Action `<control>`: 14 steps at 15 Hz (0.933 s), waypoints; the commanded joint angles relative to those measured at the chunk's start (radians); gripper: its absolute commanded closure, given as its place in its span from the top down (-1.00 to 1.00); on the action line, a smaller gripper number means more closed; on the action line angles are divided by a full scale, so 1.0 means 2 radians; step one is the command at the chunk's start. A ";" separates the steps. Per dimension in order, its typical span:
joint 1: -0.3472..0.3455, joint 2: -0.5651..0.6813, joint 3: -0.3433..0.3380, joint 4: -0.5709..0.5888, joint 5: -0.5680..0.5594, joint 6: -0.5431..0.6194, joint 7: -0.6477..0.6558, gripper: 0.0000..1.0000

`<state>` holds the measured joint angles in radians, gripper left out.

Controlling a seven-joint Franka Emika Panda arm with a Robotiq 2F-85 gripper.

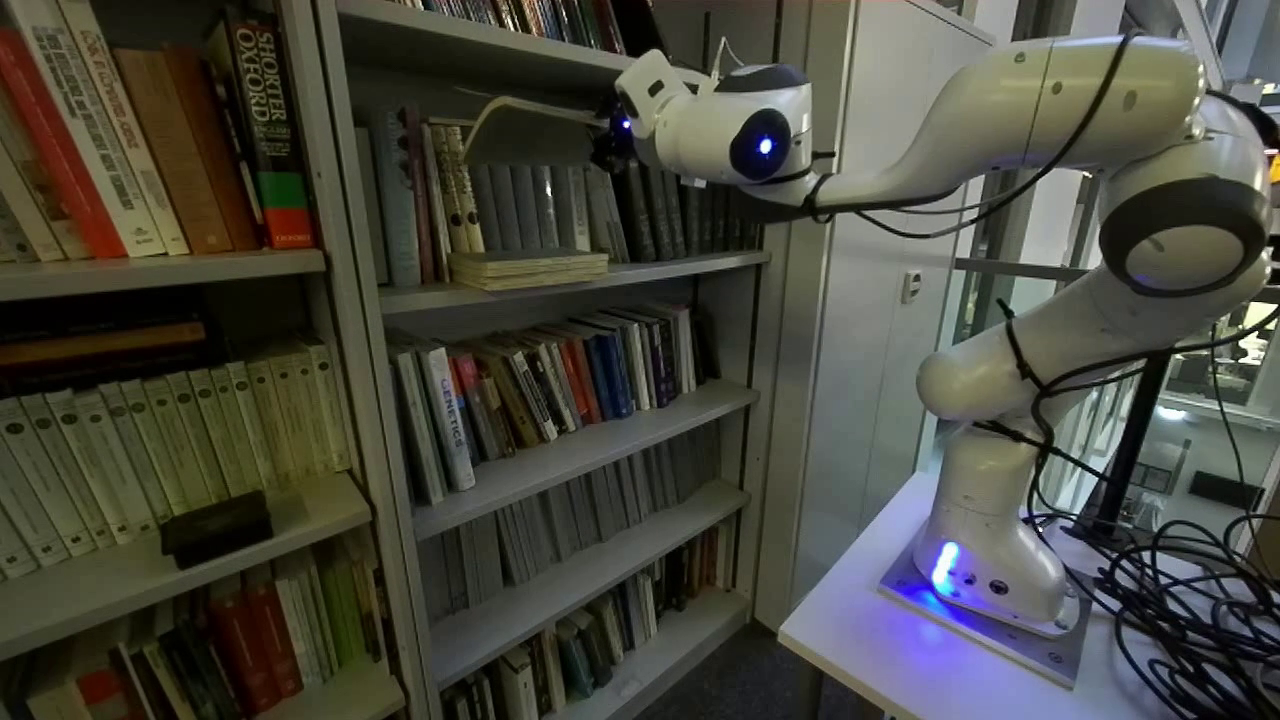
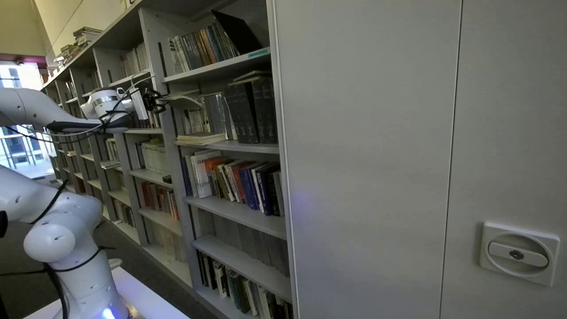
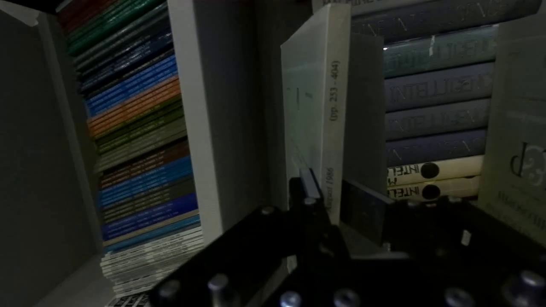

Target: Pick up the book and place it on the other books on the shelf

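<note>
Claw pinching book by spine above shelf, in front of other books; wrist view alone: spine reads "August 1986", long axis up-down; in both exterior views: free side bowed, jutting from claw

One arm, one gripper, one held book. One desk, one handle. Wrist view: two black-dotted spines.

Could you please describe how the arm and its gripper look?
The arm is mostly white and rounded, with dark rings at some joints and blue lights at wrist and base. Black cables run along it, fixed with black ties. The gripper is black and angular, with jointed links and shiny screws.
</note>
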<state>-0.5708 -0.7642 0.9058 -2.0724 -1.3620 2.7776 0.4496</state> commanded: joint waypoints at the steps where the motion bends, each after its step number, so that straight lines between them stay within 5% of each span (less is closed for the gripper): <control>1: -0.015 0.017 0.017 -0.009 -0.009 0.009 0.001 -0.93; 14: -0.060 0.060 0.063 -0.030 -0.010 0.004 -0.014 -0.93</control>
<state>-0.6621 -0.6686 1.0198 -2.1511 -1.3619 2.7776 0.4434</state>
